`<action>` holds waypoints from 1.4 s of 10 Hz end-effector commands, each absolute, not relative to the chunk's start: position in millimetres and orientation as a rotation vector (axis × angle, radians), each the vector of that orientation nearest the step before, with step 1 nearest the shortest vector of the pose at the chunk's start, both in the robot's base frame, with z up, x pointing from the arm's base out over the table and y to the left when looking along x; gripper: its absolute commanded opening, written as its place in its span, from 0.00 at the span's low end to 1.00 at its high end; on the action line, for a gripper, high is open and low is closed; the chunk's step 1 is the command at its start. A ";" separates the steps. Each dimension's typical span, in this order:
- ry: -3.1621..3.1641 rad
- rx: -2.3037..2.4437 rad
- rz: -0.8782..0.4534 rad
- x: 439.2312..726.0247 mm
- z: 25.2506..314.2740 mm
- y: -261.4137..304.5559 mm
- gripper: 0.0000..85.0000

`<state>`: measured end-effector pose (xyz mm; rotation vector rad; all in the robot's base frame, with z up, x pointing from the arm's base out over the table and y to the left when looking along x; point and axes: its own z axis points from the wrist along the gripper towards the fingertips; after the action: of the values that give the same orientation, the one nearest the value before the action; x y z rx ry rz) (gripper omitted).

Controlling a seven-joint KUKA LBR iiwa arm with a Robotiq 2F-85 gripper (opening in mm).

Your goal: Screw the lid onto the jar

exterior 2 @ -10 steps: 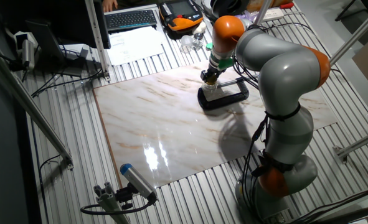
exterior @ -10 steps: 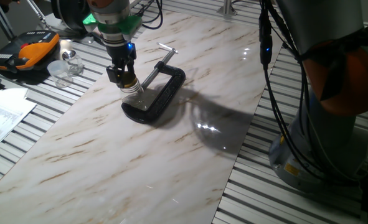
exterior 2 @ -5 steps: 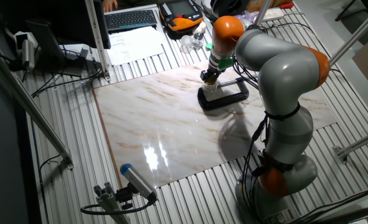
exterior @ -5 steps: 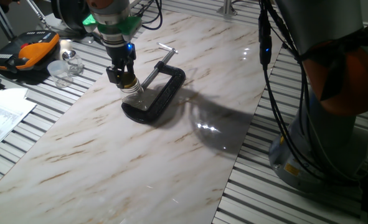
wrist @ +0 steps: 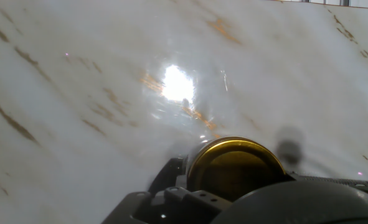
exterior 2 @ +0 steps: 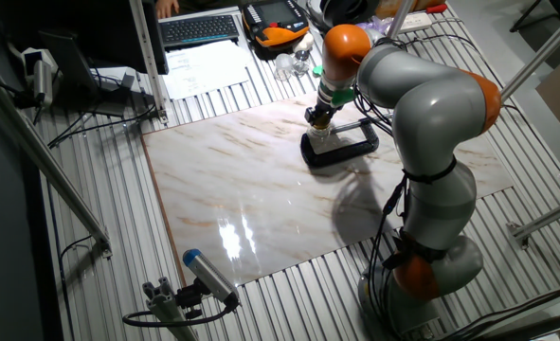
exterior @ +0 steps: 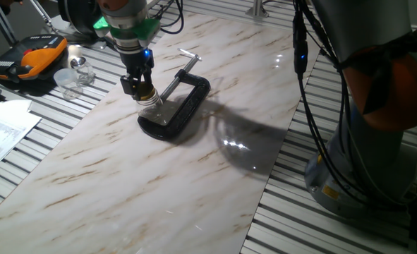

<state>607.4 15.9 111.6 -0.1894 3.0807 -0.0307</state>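
Claw (exterior: 145, 92) pinching lid (wrist: 236, 165) by rim, right atop jar (exterior: 152, 107), jar inside clamp (exterior: 177, 108) mouth on bench (exterior: 194, 169). Lid prob. light, stiff, slick metal (grip edge only). Jar glass, fragile; go easy w/ torque.

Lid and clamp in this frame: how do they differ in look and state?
The lid is small, round and shiny gold; the clamp is far larger, black and C-shaped. The lid is held in the gripper above the jar; the clamp lies flat on the marble table, ungripped, with the jar standing in its opening. The lid's face is plain; the clamp carries a long silver screw. Both look metallic.
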 end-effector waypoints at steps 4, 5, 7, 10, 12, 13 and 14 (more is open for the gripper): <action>3.080 -0.192 -0.028 607.8 109.8 14.5 0.00; 3.080 -0.194 -0.023 608.2 108.4 14.1 0.00; 3.078 -0.194 -0.023 608.4 108.0 13.8 0.00; 3.083 -0.194 -0.026 606.8 114.5 13.1 0.00; 3.083 -0.199 -0.033 605.9 115.3 13.0 0.00; 3.083 -0.201 -0.033 605.7 115.0 12.5 0.00; 3.083 -0.201 -0.033 605.6 114.8 12.5 0.00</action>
<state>605.4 12.4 114.7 -0.2030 3.0831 -0.0331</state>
